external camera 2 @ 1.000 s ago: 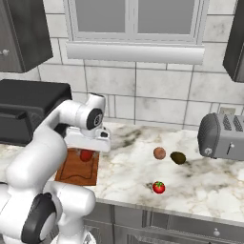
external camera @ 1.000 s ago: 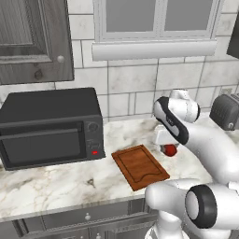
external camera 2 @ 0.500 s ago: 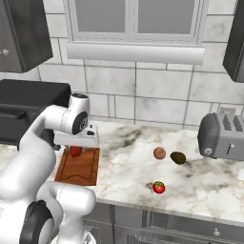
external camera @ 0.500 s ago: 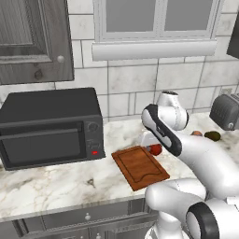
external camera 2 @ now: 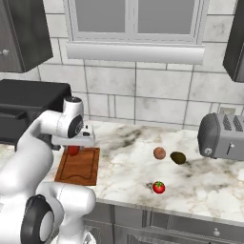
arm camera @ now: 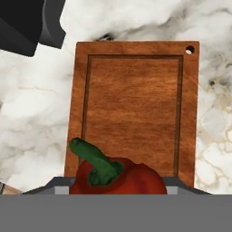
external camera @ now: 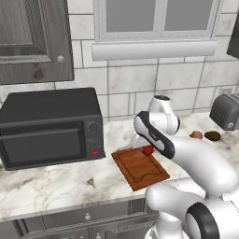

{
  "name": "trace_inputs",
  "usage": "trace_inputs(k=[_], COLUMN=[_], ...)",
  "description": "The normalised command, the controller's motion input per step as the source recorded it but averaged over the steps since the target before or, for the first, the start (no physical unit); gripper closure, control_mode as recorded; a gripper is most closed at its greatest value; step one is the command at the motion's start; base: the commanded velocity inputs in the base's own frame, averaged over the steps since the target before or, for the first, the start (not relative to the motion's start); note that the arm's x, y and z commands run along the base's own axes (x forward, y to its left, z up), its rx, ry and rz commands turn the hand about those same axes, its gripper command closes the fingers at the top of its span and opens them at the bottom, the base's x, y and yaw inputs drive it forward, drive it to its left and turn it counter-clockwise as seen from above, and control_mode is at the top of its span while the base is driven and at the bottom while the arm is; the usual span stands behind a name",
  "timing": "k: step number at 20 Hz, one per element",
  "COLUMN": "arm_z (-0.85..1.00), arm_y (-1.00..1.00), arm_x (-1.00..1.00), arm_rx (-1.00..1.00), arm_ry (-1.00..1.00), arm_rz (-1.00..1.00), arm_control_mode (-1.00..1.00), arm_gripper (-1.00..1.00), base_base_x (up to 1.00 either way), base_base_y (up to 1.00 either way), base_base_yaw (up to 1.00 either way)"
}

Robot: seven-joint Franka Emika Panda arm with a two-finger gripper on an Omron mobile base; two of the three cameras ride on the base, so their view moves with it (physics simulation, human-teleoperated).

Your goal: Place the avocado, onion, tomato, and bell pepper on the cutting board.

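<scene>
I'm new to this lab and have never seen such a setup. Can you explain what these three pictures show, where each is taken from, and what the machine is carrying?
This is a rendered kitchen with a white robot arm on a mobile base. Two pictures come from cameras on that base, behind the arm to its left and right. The third looks down from the arm's hand. The gripper has its jaws shut on the bell pepper, dark red with a green stem, held over the cutting board. The board lies on the marble counter beside a black microwave. Farther right on the counter lie the onion, the dark avocado and the tomato, near a toaster.
</scene>
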Motion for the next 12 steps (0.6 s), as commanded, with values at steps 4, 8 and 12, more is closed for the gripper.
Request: trace_inputs(k=[4, 8, 12], arm_z=[-0.34, -0.09, -0.09], arm_y=[0.07, 0.18, 0.03], arm_x=[0.26, 0.35, 0.31], arm_rx=[0.0, 0.0, 0.0], arm_ry=[0.06, 0.05, 0.08], arm_rz=[0.0, 0.0, 0.0], arm_control_mode=[-1.0, -1.0, -1.0], arm_gripper=[1.0, 1.0, 1.0], base_base_x=[0.0, 0.0, 0.0], base_base_y=[0.0, 0.0, 0.0], base_base_yaw=[0.0, 0.0, 0.0])
